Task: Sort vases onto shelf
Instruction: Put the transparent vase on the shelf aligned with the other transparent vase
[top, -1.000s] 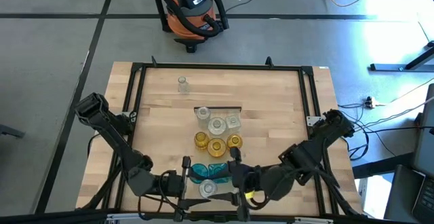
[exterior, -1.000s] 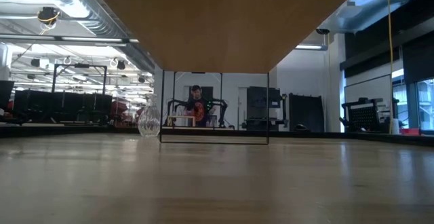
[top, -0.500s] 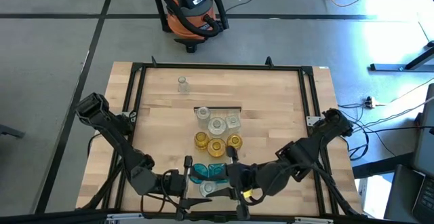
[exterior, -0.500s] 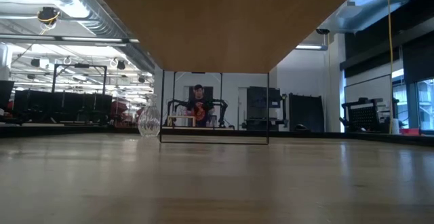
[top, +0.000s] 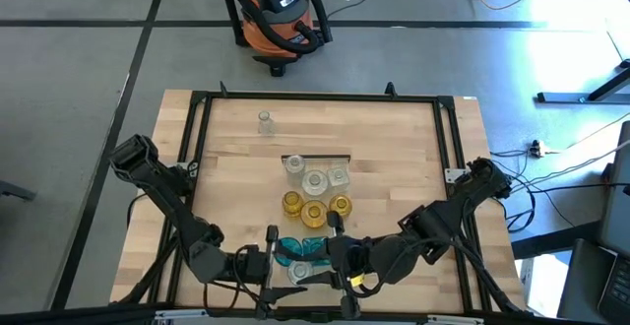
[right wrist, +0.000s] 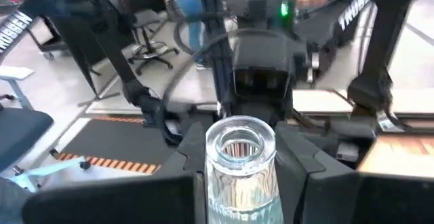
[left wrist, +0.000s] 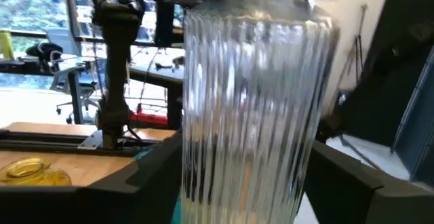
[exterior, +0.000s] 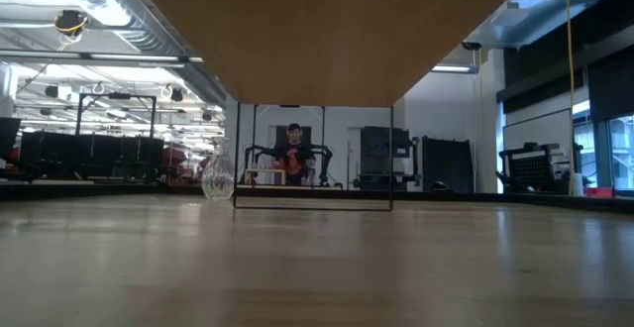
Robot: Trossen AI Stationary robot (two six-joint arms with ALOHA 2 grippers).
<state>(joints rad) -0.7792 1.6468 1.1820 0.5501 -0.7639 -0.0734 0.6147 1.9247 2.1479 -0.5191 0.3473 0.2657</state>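
Both claws met at the near edge of the desk over one clear ribbed vase. The left claw had its fingers spread wide on either side of the glass, and whether they pressed it could not be told. The right claw faced it, its fingers closed in on the vase's neck, gripping it.

The vase showed nothing inside. Just beyond it lay two teal vases, partly hidden by the claws. Farther in stood three amber vases in a cluster, then three clear vases by a thin black bar. A lone clear vase stood well apart near the far left corner.

From desk height a broad wooden underside filled the top of the view, and only the lone vase showed. A person stood far back.

The right side of the desk lay open.
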